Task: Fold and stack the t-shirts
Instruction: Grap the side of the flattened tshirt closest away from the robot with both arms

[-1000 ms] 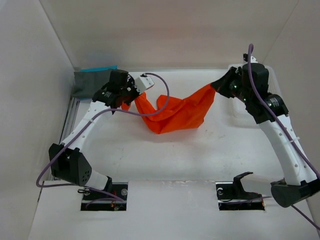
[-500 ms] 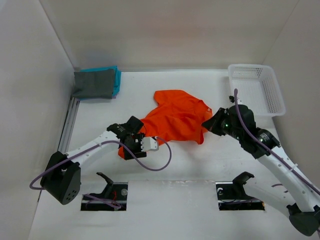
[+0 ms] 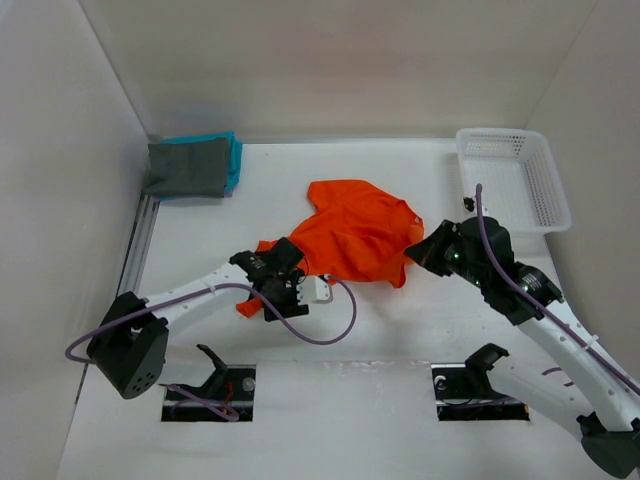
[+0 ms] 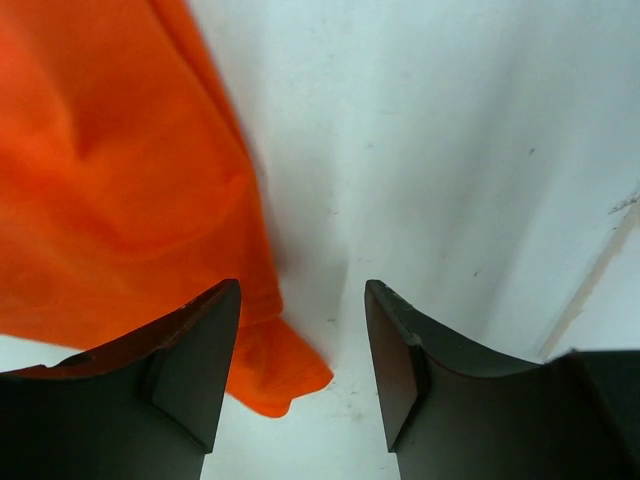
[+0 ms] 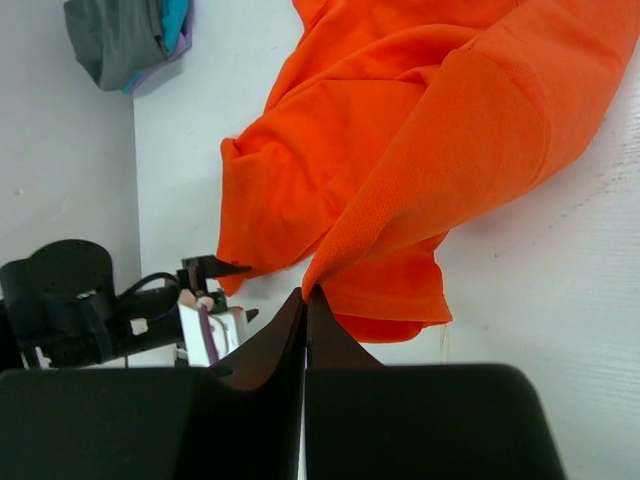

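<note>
The bright orange t-shirt lies crumpled on the table's middle. My right gripper is shut on a fold of its right edge, and the pinched cloth rises from the closed fingertips in the right wrist view. My left gripper stands open just above the table. A loose corner of the orange shirt lies flat by its left finger, touched by neither finger. At the back left is a folded stack with the dark grey t-shirt on top, the teal one under it, and a lavender edge below.
A white mesh basket stands at the back right, nothing in it. White walls close in the left, back and right sides. A metal rail runs along the left wall. Two black rests sit at the near edge.
Both arms came down and forward from the back, laying the orange shirt on the table. The left gripper opened and let go of its corner; the right stayed shut on the cloth.
</note>
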Robot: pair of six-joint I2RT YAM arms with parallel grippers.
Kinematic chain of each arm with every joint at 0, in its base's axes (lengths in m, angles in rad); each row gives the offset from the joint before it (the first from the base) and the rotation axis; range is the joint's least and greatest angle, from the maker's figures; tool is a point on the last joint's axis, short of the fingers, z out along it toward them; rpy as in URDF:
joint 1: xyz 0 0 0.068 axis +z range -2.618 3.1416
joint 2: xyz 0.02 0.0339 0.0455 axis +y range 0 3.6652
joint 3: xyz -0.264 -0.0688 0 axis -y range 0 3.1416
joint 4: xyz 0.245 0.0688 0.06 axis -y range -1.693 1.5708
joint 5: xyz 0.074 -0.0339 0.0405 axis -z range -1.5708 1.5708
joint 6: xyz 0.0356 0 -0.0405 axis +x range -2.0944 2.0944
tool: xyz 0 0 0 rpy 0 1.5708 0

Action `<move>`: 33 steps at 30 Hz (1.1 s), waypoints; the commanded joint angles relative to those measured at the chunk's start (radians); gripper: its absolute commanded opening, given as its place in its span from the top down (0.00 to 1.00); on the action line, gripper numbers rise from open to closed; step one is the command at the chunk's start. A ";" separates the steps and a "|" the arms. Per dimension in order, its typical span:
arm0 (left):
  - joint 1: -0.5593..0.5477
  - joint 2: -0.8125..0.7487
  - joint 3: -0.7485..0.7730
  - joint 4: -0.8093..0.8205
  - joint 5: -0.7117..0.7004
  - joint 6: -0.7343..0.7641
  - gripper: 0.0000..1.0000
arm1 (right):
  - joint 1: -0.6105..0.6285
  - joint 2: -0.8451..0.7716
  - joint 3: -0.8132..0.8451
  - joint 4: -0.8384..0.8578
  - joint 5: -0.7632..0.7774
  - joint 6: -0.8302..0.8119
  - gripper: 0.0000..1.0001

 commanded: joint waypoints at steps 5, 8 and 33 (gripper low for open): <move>0.020 0.057 -0.051 0.105 -0.065 -0.029 0.54 | 0.009 -0.016 -0.001 0.062 0.016 0.017 1.00; 0.037 0.074 -0.046 0.122 -0.074 -0.030 0.55 | 0.009 -0.021 -0.004 0.057 0.014 0.017 1.00; 0.358 0.057 0.350 0.300 -0.088 -0.075 1.00 | -0.268 0.199 0.242 0.045 -0.142 -0.207 1.00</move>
